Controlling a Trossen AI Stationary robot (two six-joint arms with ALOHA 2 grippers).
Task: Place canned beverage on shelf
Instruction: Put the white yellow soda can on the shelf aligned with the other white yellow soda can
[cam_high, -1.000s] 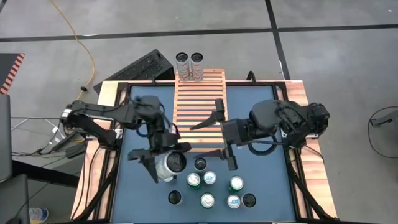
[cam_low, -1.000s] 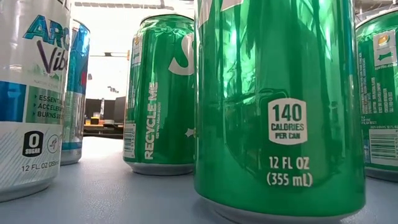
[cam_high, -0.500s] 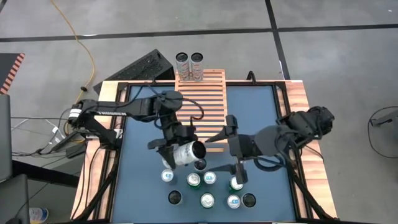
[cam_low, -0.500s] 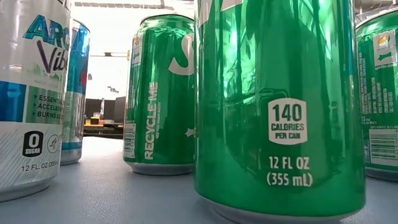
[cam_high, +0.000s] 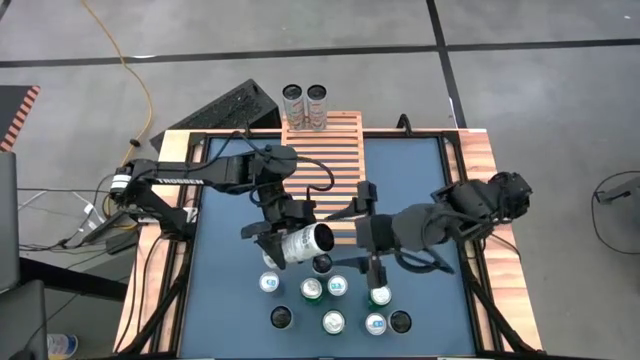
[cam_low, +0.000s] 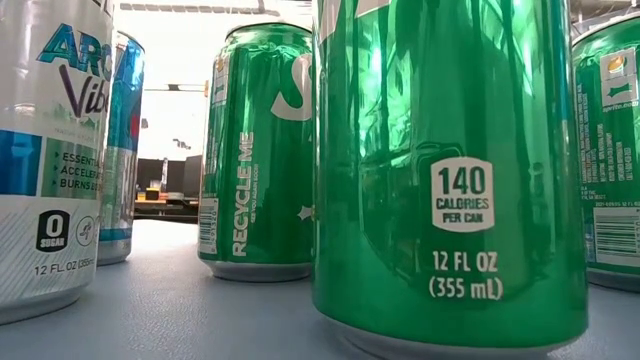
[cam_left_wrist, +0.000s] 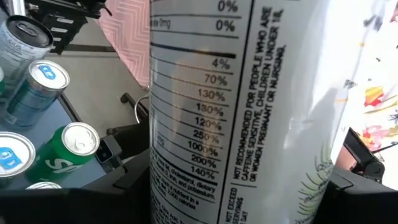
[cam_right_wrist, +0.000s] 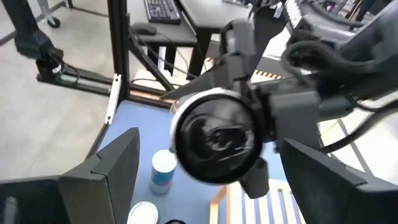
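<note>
Left gripper grips my white can, tipped sideways at frame centre, just below the shelf's lower end; a second ago it sat lower left. Right gripper gapes wide beside it, having come lower. I count two cans at the shelf's top, nine on the table.

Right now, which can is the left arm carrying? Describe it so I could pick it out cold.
Start at the slatted wooden shelf in the middle of the blue table. Just off its near end, the left gripper holds a white can between its fingers. It alone lies tilted on its side in the air; the other cans stand upright.
</note>
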